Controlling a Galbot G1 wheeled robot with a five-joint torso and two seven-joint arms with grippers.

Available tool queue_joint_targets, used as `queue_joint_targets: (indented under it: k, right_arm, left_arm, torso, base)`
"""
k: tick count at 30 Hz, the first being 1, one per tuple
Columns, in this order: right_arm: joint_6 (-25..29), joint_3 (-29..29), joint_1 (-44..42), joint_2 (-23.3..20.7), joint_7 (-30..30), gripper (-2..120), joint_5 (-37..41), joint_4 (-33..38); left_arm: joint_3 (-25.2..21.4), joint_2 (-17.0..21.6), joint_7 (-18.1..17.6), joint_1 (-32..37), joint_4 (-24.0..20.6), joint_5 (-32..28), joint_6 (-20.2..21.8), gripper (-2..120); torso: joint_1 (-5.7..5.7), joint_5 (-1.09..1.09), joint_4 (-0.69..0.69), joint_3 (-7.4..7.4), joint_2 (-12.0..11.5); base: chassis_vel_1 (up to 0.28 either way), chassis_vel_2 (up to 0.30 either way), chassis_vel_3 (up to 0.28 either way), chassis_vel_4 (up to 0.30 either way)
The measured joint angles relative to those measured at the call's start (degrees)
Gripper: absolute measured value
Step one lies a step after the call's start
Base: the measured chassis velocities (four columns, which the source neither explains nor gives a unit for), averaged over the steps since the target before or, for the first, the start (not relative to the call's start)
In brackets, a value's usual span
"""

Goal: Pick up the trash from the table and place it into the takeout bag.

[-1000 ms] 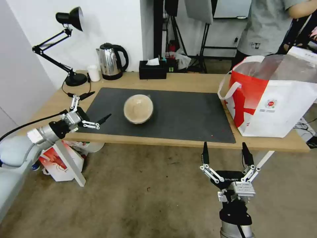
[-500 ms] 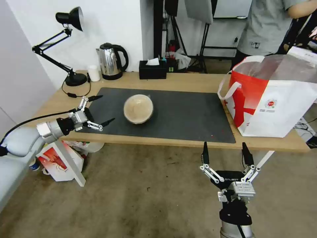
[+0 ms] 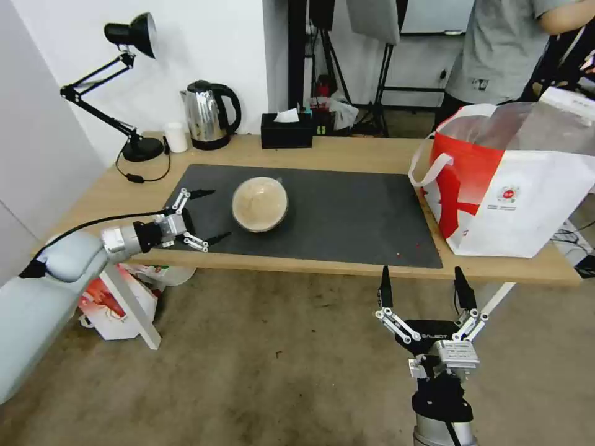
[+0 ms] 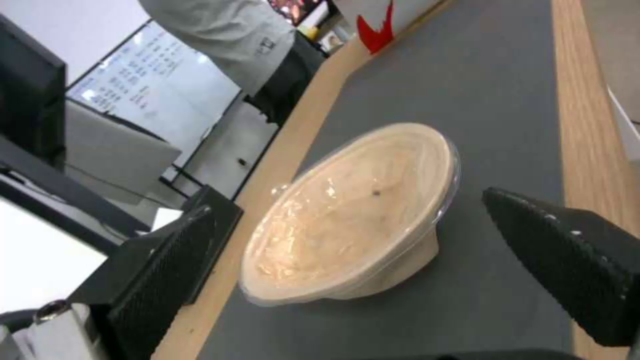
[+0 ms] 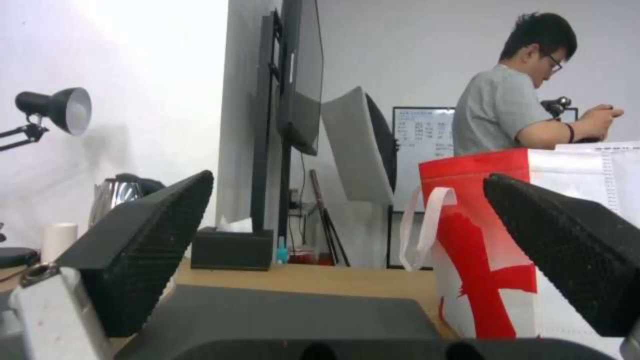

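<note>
Left gripper (image 3: 211, 215) reaching for the bowl (image 3: 260, 203)

Fingers spread, just left of the bowl on the mat (image 3: 347, 214), not touching; next they must go around it and close; bag (image 3: 514, 204) far right on the desk (image 3: 347, 152); right gripper (image 3: 423, 288) idle, fingers spread.

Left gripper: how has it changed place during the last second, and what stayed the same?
The left gripper moved rightward over the dark mat toward the beige-filled bowl. It is open, close beside the bowl but not touching it. Nothing was grasped or released. The bowl, the takeout bag and the open right gripper, parked before the table edge, did not move.
</note>
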Motion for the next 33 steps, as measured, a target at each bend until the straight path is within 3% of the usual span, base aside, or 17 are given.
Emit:
queue_joint_targets:
  k: [15, 33]
  right_arm:
    - [0.0, 0.0, 0.0, 0.0, 0.0, 100, 0.0, 0.0]
    - [0.0, 0.0, 0.0, 0.0, 0.0, 100, 0.0, 0.0]
  left_arm:
    - [3.4, -1.6, 2.0, -4.2, 3.8, 2.8, -0.4, 100]
    - [6.6, 1.5, 3.7, -7.9, 5.0, 1.7, -0.2, 100]
  torso:
    - [0.00, 0.00, 0.00, 0.00, 0.0]
    - [0.00, 0.00, 0.00, 0.00, 0.0]
  base:
    - [0.000, 0.000, 0.000, 0.000]
    - [0.000, 0.000, 0.000, 0.000]
